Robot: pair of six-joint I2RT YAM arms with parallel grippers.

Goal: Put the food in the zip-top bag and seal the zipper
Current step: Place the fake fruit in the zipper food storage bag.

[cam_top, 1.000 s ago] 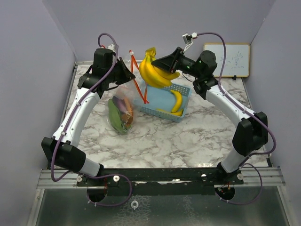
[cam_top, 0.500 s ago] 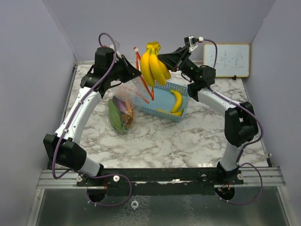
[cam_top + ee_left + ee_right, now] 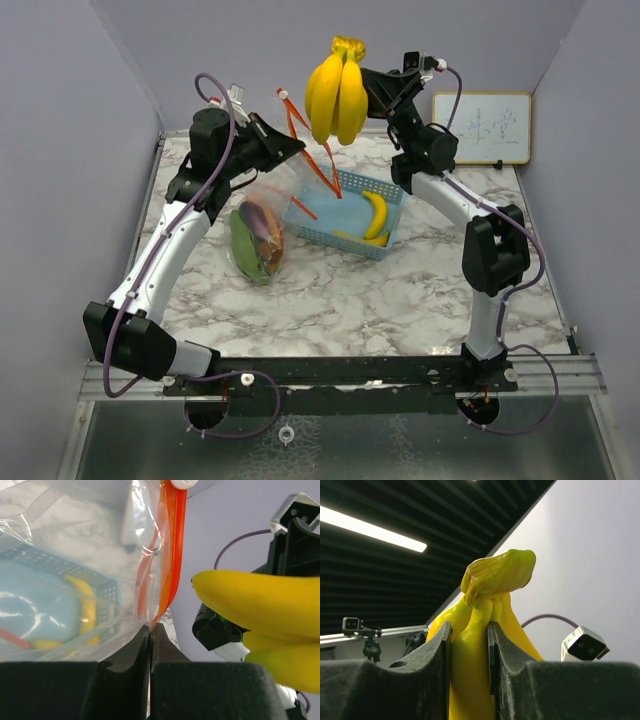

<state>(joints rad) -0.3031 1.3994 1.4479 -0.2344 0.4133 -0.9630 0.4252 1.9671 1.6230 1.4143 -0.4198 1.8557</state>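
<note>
My right gripper (image 3: 366,84) is shut on a bunch of yellow bananas (image 3: 337,96), hanging high above the table's back. In the right wrist view the pads clamp one banana (image 3: 469,680) just below the stem crown (image 3: 497,575). My left gripper (image 3: 290,149) is shut on the rim of the clear zip-top bag (image 3: 268,200), beside its orange zipper (image 3: 305,150), and holds that edge up. In the left wrist view the fingers (image 3: 151,632) pinch the plastic (image 3: 75,540) below the zipper (image 3: 172,560), with the bananas (image 3: 260,605) to the right. A green vegetable (image 3: 242,245) and purple eggplant (image 3: 262,220) lie inside the bag.
A blue mesh basket (image 3: 330,215) stands right of the bag, with two bananas in it. A small whiteboard (image 3: 482,127) leans on the back right wall. Grey walls close in on both sides of the marble table (image 3: 400,290).
The right arm has lifted the banana bunch from well above the basket to higher still, now hanging upright. The left gripper has raised the bag's rim a little.
</note>
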